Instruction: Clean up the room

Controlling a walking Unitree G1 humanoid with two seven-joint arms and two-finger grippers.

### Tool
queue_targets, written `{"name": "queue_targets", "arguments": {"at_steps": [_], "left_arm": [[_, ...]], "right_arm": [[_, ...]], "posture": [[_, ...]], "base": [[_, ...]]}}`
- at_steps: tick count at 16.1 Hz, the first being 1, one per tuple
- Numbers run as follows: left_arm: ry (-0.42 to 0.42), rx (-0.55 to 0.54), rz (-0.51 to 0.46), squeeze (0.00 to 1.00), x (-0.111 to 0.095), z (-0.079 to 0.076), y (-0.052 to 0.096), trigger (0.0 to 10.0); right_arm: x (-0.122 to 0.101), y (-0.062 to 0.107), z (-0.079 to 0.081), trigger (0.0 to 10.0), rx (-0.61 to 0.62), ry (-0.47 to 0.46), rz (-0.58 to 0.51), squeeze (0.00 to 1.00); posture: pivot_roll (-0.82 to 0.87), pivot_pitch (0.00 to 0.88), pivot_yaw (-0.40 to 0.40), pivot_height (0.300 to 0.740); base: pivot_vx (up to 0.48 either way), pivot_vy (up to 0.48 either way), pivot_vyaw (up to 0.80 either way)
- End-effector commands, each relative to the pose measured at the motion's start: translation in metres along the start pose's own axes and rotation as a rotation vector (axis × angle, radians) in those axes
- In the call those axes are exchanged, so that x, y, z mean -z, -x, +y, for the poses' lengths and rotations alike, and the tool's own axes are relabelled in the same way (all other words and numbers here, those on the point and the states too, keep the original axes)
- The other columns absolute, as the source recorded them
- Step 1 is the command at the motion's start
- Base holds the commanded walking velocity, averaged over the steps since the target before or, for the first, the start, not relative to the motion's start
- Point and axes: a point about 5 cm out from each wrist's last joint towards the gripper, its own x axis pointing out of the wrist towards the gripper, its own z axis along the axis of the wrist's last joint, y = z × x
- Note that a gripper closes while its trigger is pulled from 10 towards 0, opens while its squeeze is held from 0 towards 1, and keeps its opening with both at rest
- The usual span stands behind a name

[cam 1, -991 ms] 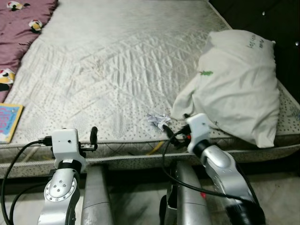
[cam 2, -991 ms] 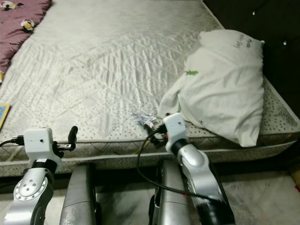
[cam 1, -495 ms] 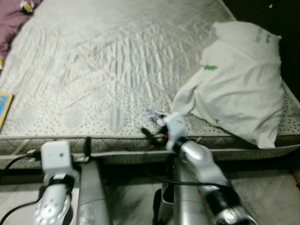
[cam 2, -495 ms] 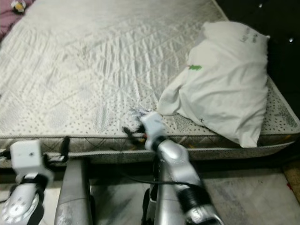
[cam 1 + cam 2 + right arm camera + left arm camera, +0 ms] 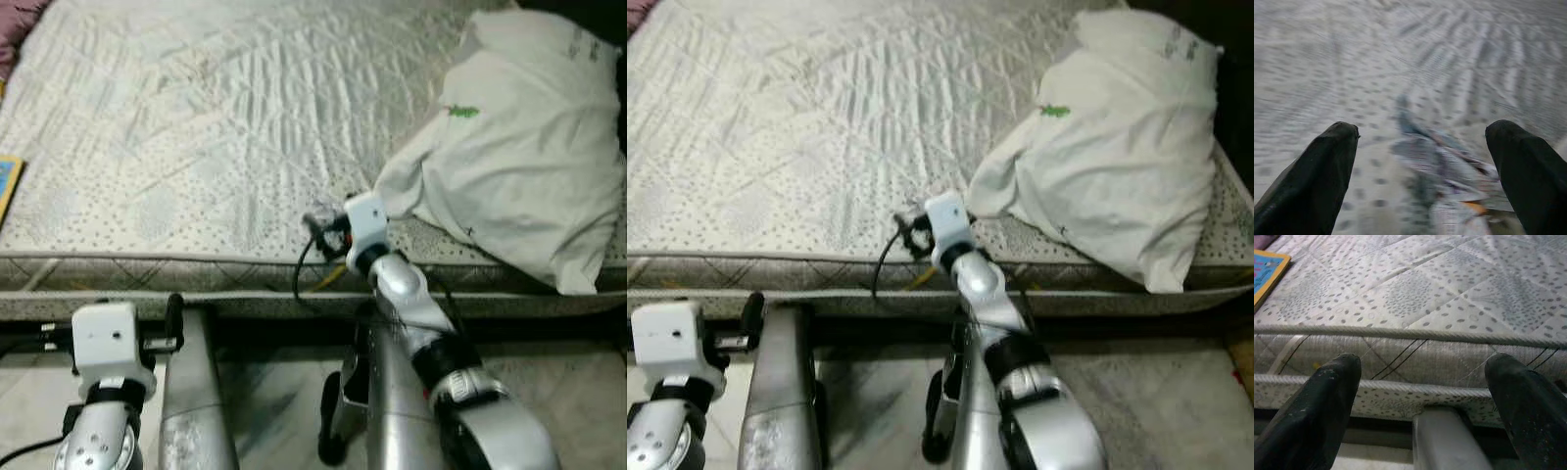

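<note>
A small crumpled wrapper (image 5: pixel 315 215) lies on the quilted mattress (image 5: pixel 196 117) near its front edge, just left of the pillow's corner. My right gripper (image 5: pixel 324 229) is stretched out over that edge and reaches the wrapper. In the right wrist view the wrapper (image 5: pixel 1449 171) lies blurred between the two fingers of the open right gripper (image 5: pixel 1422 129), closer to one finger. My left gripper (image 5: pixel 173 319) hangs low in front of the bed. In the left wrist view the left gripper (image 5: pixel 1422 362) is open and faces the mattress side, holding nothing.
A large white pillow (image 5: pixel 519 147) lies on the right part of the mattress. A colourful book (image 5: pixel 1266 269) rests near the left front edge. The bed's side and the floor (image 5: pixel 274 411) sit below my arms.
The camera has moved closer to the bed and tilted down. My right arm has swung forward and left so its fingers now bracket the wrapper. The left arm has dropped lower.
</note>
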Motion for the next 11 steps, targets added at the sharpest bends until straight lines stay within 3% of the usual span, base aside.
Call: {"name": "queue_targets", "arguments": {"at_steps": [1,8,9,11], "left_arm": [[-0.001,0.001,0.005,0.0,-0.002,-0.001,0.003,10.0],[0.007,0.036,0.017,0.0,-0.003,-0.008,-0.002,10.0],[-0.013,0.087,0.002,0.0,-0.005,-0.013,-0.002,10.0],[-0.009,0.157,-0.016,0.0,-0.009,-0.02,-0.003,10.0]], "right_arm": [[0.007,0.002,-0.005,10.0,0.035,-0.007,0.025,0.0],[0.03,-0.009,0.008,10.0,0.064,0.01,0.267,0.0],[0.034,-0.01,0.009,0.0,0.092,-0.031,0.312,0.0],[0.03,-0.012,0.009,0.0,0.1,-0.05,0.307,0.0]], "posture": [[0.28,0.24,-0.114,0.495],[0.27,0.254,-0.114,0.495],[0.28,0.249,-0.121,0.495],[0.27,0.24,-0.129,0.495]], "base": [[0.0,0.0,0.0],[0.0,0.0,0.0],[0.0,0.0,0.0],[0.0,0.0,0.0]]}}
